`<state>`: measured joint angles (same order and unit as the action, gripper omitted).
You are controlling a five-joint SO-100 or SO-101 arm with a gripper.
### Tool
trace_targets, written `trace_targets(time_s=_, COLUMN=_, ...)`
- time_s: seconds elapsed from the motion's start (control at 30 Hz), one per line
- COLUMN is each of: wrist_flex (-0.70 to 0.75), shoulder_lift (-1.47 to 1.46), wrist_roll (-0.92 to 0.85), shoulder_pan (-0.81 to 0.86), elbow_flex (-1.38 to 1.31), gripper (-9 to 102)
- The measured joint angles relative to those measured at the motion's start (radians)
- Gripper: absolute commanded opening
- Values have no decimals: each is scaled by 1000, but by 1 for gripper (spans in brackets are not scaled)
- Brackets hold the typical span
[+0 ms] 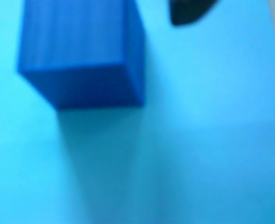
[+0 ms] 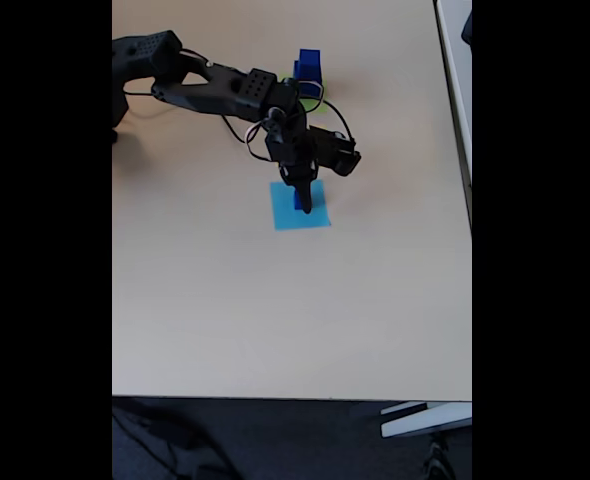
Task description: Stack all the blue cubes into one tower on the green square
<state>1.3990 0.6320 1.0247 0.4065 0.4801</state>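
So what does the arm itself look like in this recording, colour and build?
In the fixed view the arm is all black: blocky segments joined by boxy motor housings, with thin dark cables looping loose beside the joints. The pincer is black too, narrow and tapering. No markings are legible. In the wrist view a blurred black fingertip shows.

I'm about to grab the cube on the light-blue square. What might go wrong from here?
The wrist view is blurred, so alignment on the blue cube is hard to judge; the hand may nudge it instead of gripping. The arm also passes close by the stacked cubes and might knock them when swinging back.
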Motion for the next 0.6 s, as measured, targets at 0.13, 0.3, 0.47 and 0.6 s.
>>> trace_targets(time_s=0.13, wrist_flex=0, shoulder_lift=-23, wrist_roll=-6, shoulder_pan=9, elbow_flex=0, gripper=27)
trace_targets(time_s=0.3, wrist_flex=0, shoulder_lift=-48, wrist_roll=-6, shoulder_pan=8, elbow_flex=0, gripper=27)
trace_targets(time_s=0.47, wrist_flex=-5, shoulder_lift=-57, wrist_roll=-6, shoulder_pan=8, elbow_flex=0, gripper=22)
trace_targets(time_s=0.6, wrist_flex=-6, shoulder_lift=-57, wrist_roll=-6, shoulder_pan=8, elbow_flex=0, gripper=14)
